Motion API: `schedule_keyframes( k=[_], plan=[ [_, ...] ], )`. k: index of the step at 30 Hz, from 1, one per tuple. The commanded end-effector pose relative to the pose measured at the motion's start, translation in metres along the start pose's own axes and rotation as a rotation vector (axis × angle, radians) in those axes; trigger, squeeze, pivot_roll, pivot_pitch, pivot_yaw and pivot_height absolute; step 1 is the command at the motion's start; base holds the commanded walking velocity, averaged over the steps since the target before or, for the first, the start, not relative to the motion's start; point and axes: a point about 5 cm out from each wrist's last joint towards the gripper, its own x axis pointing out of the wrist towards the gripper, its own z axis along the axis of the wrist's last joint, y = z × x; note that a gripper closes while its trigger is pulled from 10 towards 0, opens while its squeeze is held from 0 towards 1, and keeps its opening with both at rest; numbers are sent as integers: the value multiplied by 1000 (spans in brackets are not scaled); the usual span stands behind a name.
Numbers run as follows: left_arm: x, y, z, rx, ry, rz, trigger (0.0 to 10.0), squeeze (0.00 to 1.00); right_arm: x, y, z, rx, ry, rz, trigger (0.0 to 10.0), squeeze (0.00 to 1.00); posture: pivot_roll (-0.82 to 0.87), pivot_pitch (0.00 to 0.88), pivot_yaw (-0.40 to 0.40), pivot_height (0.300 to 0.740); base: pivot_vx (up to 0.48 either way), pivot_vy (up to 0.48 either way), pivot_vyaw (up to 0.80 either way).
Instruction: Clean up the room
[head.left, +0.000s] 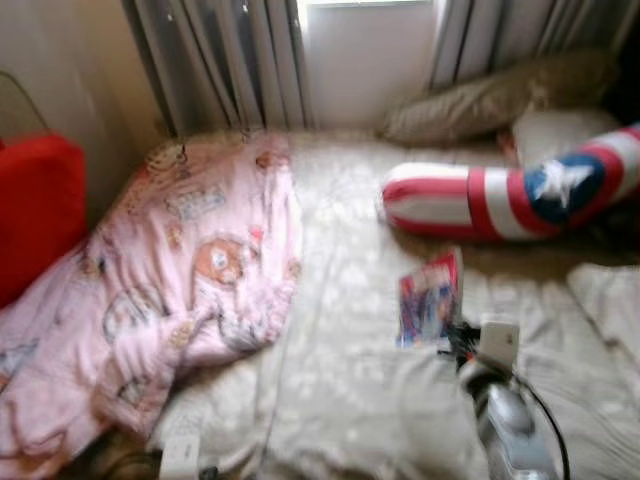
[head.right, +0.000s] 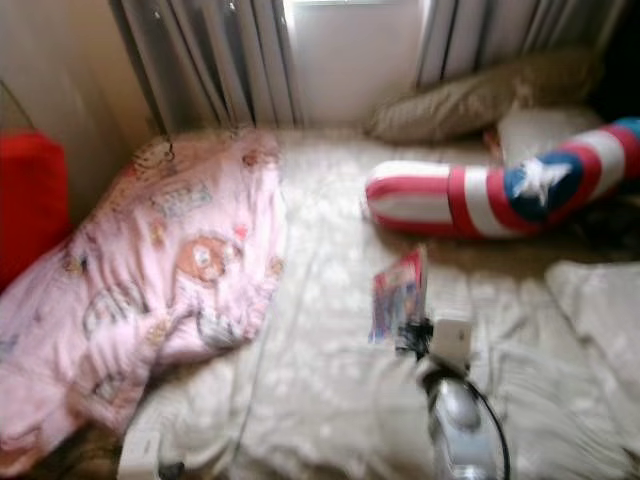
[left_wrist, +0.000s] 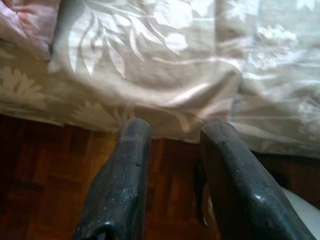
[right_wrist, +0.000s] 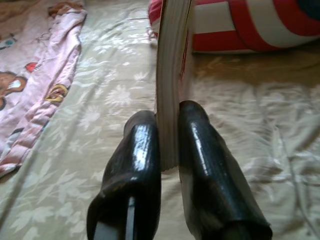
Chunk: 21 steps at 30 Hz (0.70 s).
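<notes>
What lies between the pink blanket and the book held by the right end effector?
Only bare floral bedsheet separates the pink blanket from the book clamped by the right end effector, clearest in the right wrist view.

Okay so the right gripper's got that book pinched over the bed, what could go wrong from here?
The right gripper pinches the book only at one edge, so it could pivot or slip out onto the bedsheet. Swung forward, the book might knock the striped star pillow just beyond it. The head views are blurred, so aiming a placement may be off.
</notes>
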Motion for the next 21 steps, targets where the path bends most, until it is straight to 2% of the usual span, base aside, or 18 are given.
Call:
schedule_keyframes(
  k=[1,9,21],
  plan=[
    [0,0,0,19,6,-5,10000,0,4,-1,14,-12,-63,2,10000,0,36,0,44,740,0,-364,0],
    [0,-1,-2,24,12,-14,10000,0,1,-2,11,-3,-64,-18,10000,0,29,0,48,740,0,-359,0],
    [0,-1,0,16,6,-11,10000,0,2,-1,13,3,-72,-17,10000,0,28,0,48,740,0,0,0]
  ],
)
